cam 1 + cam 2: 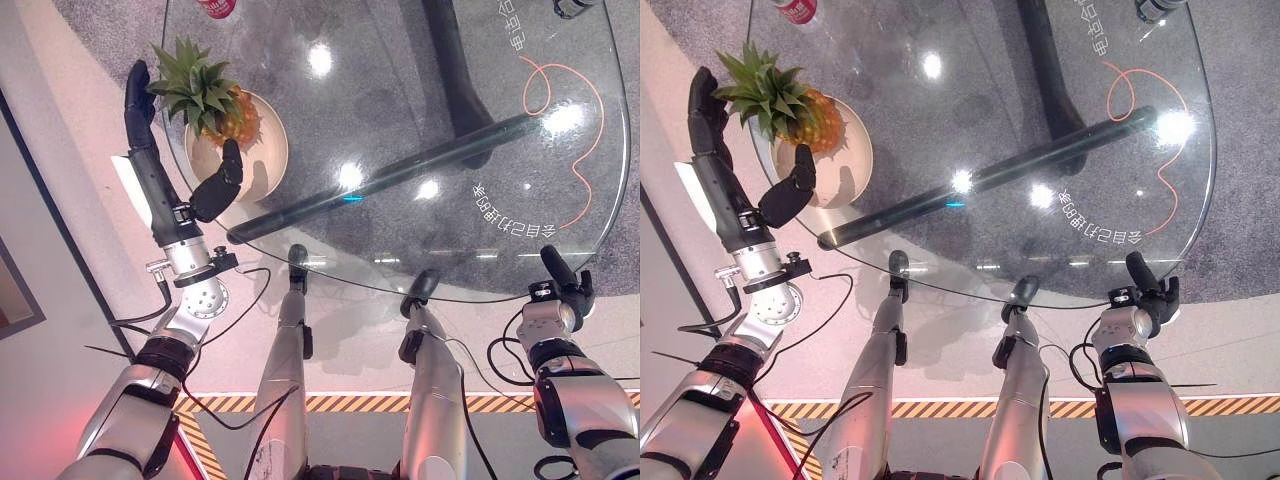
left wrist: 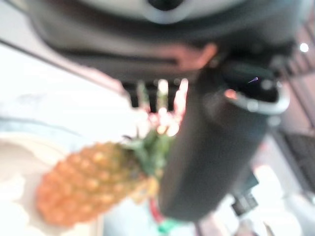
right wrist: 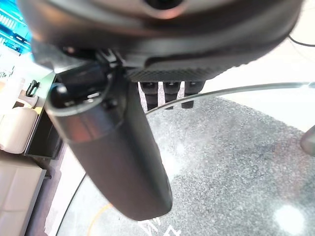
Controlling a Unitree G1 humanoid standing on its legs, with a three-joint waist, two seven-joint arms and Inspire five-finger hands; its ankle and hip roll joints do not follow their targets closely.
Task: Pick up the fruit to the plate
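A pineapple (image 1: 237, 118) with a green leafy crown (image 1: 195, 82) lies on a cream plate (image 1: 268, 160) at the left edge of the round glass table. My left hand (image 1: 150, 170) stands open just beside the plate, fingers (image 1: 137, 100) straight up past the crown and thumb (image 1: 222, 180) over the plate's near rim, not touching the fruit. In the left wrist view the pineapple (image 2: 88, 182) lies past the thumb (image 2: 216, 147). My right hand (image 1: 566, 282) rests open at the table's near right edge, holding nothing.
A red can (image 1: 216, 8) stands at the table's far left rim. An orange line is printed on the glass on the right, with the table's dark base bar (image 1: 400, 170) beneath. A yellow-black striped floor line (image 1: 340, 402) runs below.
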